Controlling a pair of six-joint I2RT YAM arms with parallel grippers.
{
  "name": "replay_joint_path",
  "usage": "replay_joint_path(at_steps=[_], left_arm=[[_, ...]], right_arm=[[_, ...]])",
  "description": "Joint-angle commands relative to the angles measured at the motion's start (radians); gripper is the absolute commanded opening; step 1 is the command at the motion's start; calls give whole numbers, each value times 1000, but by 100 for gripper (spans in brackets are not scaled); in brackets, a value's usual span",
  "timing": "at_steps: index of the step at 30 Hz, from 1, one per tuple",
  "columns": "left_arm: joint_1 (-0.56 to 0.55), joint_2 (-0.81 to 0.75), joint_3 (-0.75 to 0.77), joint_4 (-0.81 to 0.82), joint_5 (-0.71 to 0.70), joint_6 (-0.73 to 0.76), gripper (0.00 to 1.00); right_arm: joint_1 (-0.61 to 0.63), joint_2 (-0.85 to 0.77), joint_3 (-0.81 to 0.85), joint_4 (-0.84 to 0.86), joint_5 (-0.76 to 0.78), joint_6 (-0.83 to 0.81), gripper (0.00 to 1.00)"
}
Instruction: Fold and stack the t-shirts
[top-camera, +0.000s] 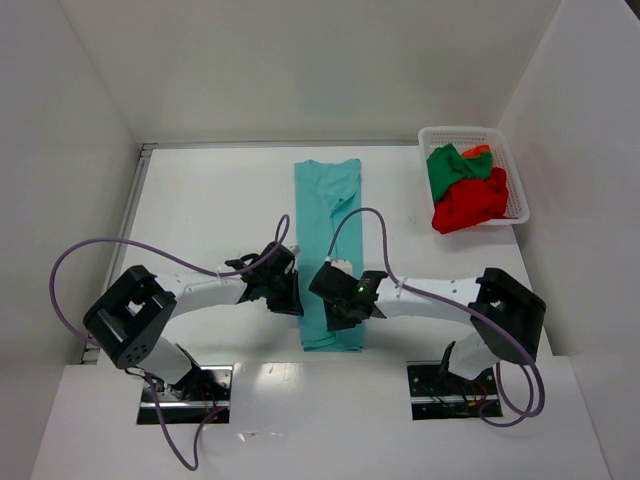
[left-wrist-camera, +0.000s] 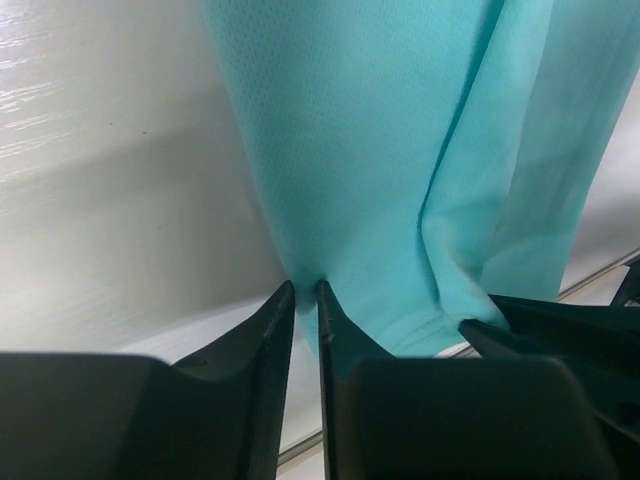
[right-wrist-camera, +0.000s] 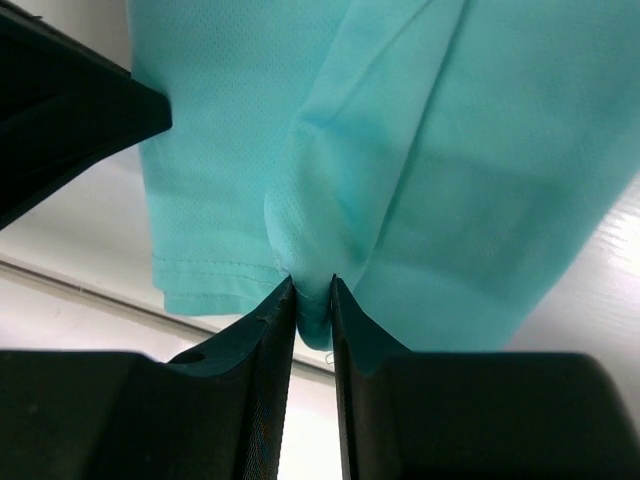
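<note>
A teal shirt (top-camera: 328, 210) lies on the white desk (top-camera: 220, 210) as a long narrow strip, running from near the arms toward the far wall, roughly at the middle. Both arms reach inward to its near end. The left claw (left-wrist-camera: 306, 290) has its jaws pressed almost together, pinching the left edge of the teal cloth. The right claw (right-wrist-camera: 313, 285) is likewise nearly closed, nipping a raised fold of the same shirt just above its stitched hem. The two claws sit close beside each other over the strip. At the far right of the desk stands a white basket (top-camera: 515, 170) holding a green shirt (top-camera: 450, 170), a red shirt (top-camera: 470, 205) and a bit of orange shirt (top-camera: 478, 151), all crumpled
</note>
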Motion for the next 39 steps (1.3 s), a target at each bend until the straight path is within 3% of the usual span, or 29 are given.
replay_joint_path(at_steps=[1,9,12,17,22,25,27,32,36,39], left_arm=[[-4,10,-7,18,3,-1,20],[-4,1,-16,9,3,-1,16],[-4,1,-16,9,3,8,14],[-4,1,-16,9,3,8,14],[-4,-10,-16,-9,3,17,14],[-4,-37,-16,-20,3,17,19],[-4,-74,-7,-31,14,17,27],[-4,-191,2,-86,14,8,43],[-4,-316,-43,-100,5,-40,49],[-4,-366,-88,-74,17,-64,52]], right_arm=[[10,-80,-17,-29,52,40,26],[10,-187,-110,-47,43,103,26],[10,-223,-147,-47,20,127,33],[10,-275,-170,-73,-5,158,33],[10,-315,-140,-142,33,167,46],[10,-333,-107,-143,47,167,50],[10,-333,-107,-124,47,156,50],[10,-295,-116,-61,38,147,44],[10,-243,-106,-29,29,121,36],[10,-218,-78,-20,50,98,36]])
